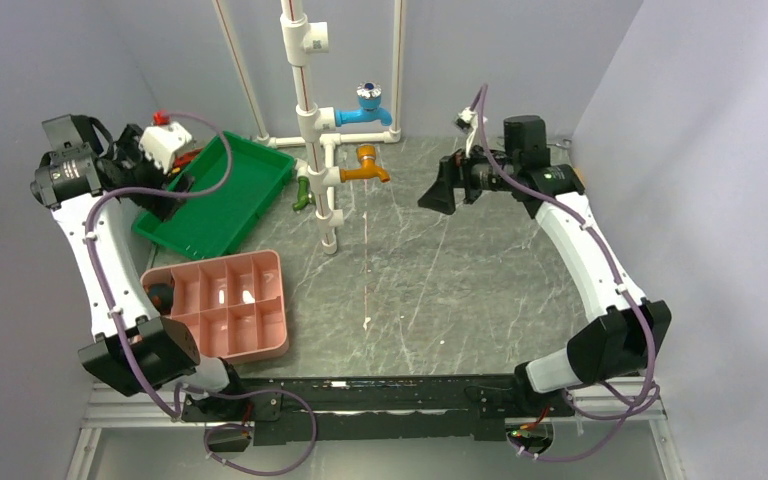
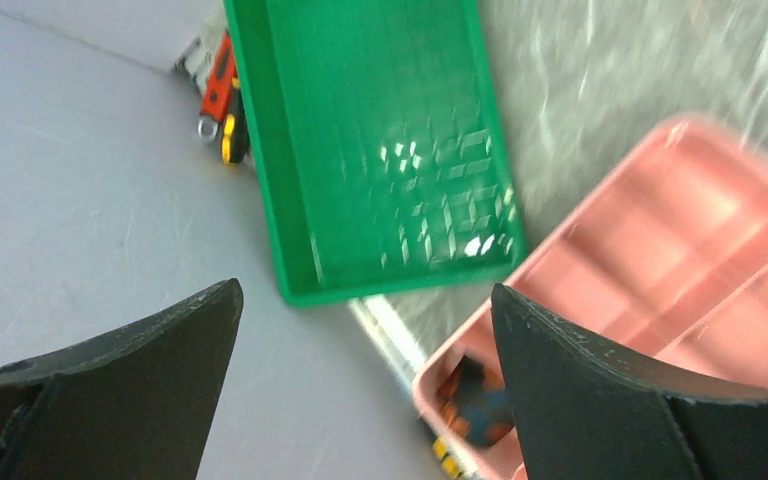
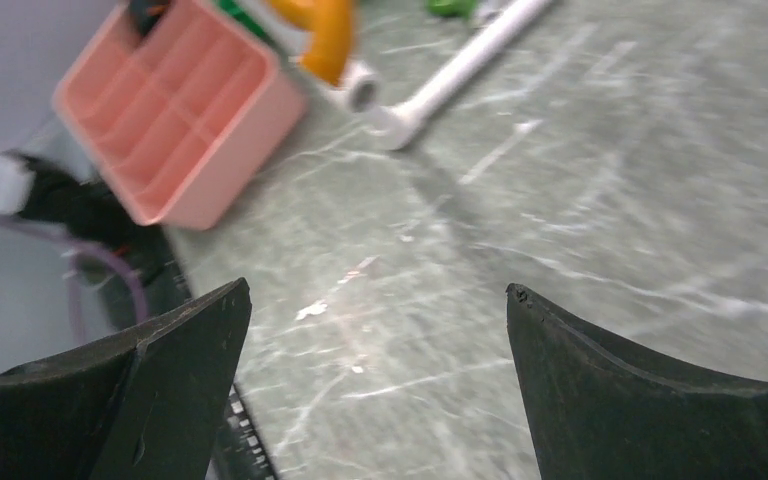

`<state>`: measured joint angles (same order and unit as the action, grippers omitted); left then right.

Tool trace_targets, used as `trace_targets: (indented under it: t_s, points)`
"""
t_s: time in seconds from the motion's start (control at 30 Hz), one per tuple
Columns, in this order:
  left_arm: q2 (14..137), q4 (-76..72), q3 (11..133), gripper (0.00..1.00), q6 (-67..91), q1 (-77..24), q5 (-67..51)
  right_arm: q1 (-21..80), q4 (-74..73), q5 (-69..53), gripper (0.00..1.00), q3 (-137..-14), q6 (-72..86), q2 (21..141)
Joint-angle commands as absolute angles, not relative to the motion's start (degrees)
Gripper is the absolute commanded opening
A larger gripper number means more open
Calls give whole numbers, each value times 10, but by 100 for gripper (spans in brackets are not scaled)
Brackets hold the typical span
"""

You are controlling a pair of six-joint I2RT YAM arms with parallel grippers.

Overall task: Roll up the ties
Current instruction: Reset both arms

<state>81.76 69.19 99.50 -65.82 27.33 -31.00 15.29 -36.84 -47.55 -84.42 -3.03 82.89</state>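
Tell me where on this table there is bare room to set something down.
Widest bare patch: marble table between the pink organizer, the white pipe stand and the right arm. A smaller one lies behind, right of the pipes, below the open right claw. The left side is crowded: green tray and organizer sit close.

White arms, black joints, purple cables.

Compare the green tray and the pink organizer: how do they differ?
The green tray is one undivided basin; the pink organizer is split into compartments. The green tray looks empty from the left wrist; the pink organizer holds a dark orange-patterned roll in a corner compartment. The green tray lies farther back than the pink organizer. Both are rectangular, open-topped, on the left of the table.
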Motion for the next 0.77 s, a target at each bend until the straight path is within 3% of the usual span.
trace_targets:
  t_s: [0.0, 0.23, 0.43, 0.73]
  points:
    - [818, 582, 1041, 99, -347, 227, -394, 107, -322, -315, 100, -825, -68, 766]
    - [809, 415, 946, 99, -62, 172, -249, -51, -360, -286, 100, -832, -63, 826]
    - [807, 422, 884, 99, -58, 167, -189, -172, -411, -291, 100, -872, -72, 911]
    - [832, 444, 910, 99, -72, 166, -185, -211, -415, -285, 100, -915, -77, 950]
